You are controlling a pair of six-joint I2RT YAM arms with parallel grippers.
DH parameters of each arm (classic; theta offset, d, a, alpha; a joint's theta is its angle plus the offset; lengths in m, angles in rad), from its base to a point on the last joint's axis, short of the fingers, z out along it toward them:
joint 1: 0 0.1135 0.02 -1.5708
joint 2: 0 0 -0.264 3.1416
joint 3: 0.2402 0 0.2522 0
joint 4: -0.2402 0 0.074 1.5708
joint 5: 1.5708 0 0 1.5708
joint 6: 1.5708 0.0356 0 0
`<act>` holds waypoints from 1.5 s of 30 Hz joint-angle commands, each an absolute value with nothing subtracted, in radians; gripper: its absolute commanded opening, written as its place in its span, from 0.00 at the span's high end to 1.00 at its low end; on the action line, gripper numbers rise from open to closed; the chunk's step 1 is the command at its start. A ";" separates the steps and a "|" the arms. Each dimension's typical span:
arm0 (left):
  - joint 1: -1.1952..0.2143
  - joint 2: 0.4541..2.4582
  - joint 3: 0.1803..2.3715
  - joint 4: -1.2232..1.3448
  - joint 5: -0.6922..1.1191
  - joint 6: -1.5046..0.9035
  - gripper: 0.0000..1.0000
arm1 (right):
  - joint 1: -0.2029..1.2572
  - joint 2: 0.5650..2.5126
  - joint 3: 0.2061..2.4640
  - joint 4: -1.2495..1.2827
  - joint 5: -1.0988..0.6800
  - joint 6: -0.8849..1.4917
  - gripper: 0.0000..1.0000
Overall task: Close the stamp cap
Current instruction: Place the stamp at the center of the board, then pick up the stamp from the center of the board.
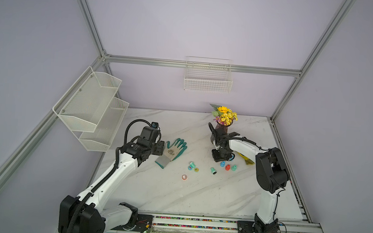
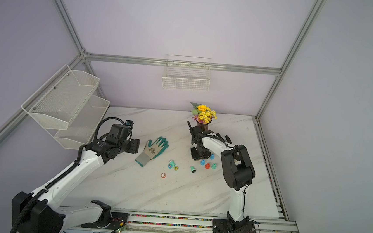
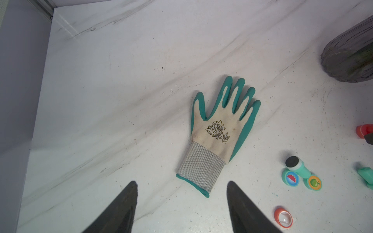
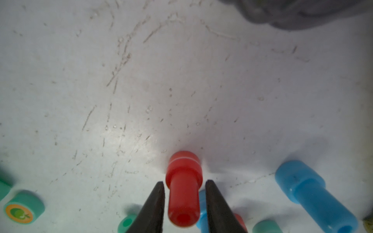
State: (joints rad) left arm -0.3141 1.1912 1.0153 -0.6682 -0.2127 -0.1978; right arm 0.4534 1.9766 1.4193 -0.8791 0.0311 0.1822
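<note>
**Right jaws barely clear of the red stamp: lift-off is the risk**

My right gripper (image 4: 184, 182) stands released around the red stamp (image 4: 182, 191). It has a finger either side of the handle with a slim gap at each, and nothing is clamped. The stamp stands upright on the table (image 1: 175, 193), wide end down, hidden under the gripper in both top views. A pale seam rings that wide end. I read it as the cap seated, but I cannot tell whether it is pressed fully home.

With so little clearance, I judge that a skewed lift would drag a finger along the handle and tip the stamp. Take a top view as a clock face centred on this gripper. A blue stamp (image 2: 212, 156) stands just beside at three o'clock, and a row of three stamps (image 1: 227, 167) is near at five — a toppling stamp would likely knock them. Farther out at eight, a green stamp (image 3: 297, 165) lies on its side with its black pad bare. At twelve the vase (image 1: 222, 125) is close behind the wrist, so backing away carelessly risks striking it. Well off at nine, past the glove (image 1: 171, 152), my left gripper (image 3: 181, 182) hangs spread and empty.
</note>
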 commanded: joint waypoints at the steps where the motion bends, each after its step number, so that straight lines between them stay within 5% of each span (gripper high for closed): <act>1: -0.305 1.183 1.054 -0.654 -0.224 -0.184 0.30 | 0.449 1.954 1.438 -0.905 0.032 0.192 0.61; 18: -0.302 1.173 1.052 -0.653 -0.233 -0.195 0.30 | 0.560 1.800 1.438 -1.013 0.038 0.232 0.62; 45: -0.302 1.163 1.049 -0.656 -0.235 -0.191 0.30 | 0.669 2.052 1.474 -1.039 0.092 0.302 0.71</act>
State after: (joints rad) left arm -0.3084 1.1843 1.0153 -0.6685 -0.2169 -0.1986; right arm 0.6640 2.0308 1.4559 -1.0435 0.0875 0.2905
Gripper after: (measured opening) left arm 0.699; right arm 0.300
